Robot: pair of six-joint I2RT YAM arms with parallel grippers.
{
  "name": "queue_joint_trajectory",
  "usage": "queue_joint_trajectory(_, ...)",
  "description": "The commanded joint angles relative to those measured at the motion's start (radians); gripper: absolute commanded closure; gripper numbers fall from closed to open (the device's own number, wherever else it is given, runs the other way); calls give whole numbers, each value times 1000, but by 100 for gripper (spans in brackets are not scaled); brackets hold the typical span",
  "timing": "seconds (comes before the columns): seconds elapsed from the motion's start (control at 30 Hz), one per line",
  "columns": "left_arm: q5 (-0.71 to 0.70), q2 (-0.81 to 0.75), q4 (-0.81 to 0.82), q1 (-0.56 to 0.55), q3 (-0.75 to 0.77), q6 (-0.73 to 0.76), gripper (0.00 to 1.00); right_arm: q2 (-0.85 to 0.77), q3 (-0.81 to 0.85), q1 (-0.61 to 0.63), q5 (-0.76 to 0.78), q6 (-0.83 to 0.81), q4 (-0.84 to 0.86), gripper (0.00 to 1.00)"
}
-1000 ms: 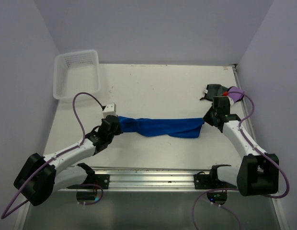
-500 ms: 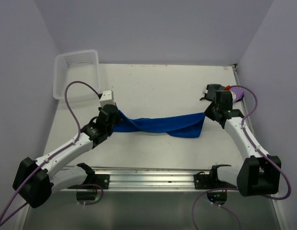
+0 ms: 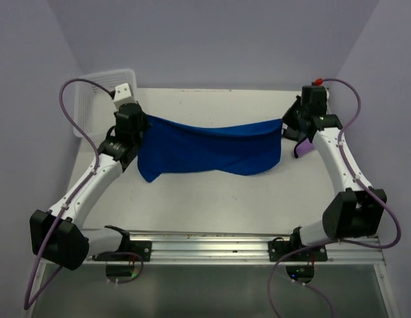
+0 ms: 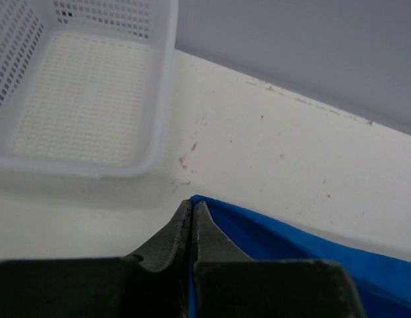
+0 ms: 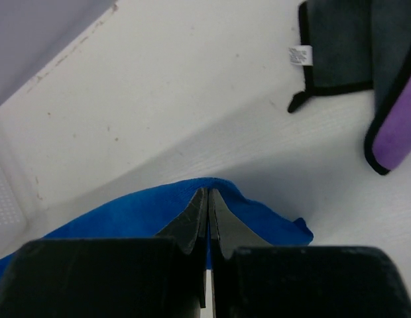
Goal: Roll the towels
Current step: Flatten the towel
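A blue towel [image 3: 209, 147] hangs spread between my two grippers, lifted above the white table, its lower edge sagging. My left gripper [image 3: 138, 119] is shut on the towel's left top corner [image 4: 212, 215]. My right gripper [image 3: 285, 124] is shut on its right top corner [image 5: 192, 199]. A purple towel [image 5: 394, 136] and a dark grey towel [image 5: 338, 50] lie on the table at the far right; in the top view only a bit of each [image 3: 303, 147] shows behind my right arm.
A white perforated basket [image 4: 79, 86] stands at the back left corner, also in the top view [image 3: 86, 99]. Lavender walls close in the table on three sides. A metal rail [image 3: 205, 242] runs along the near edge.
Both grippers have risen and moved toward the back wall, pulling the bunched blue towel off the table and stretching it open into a hanging sheet.
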Motion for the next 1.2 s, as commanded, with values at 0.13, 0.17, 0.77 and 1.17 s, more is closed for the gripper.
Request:
queue_joint_trajectory(0.13, 51, 126, -30, 91, 399, 90, 100, 204, 460, -5, -141, 54, -69, 100)
queue_joint_trajectory(0.17, 49, 128, -35, 94, 421, 94, 100, 224, 494, -5, -145, 54, -94, 100)
queue_joint_trajectory(0.77, 161, -553, -113, 93, -397, -123, 100, -263, -354, -5, -173, 75, 43, 100)
queue_joint_trajectory(1.17, 287, -714, -155, 88, -614, -231, 100, -403, -556, -8, -106, 91, -79, 49)
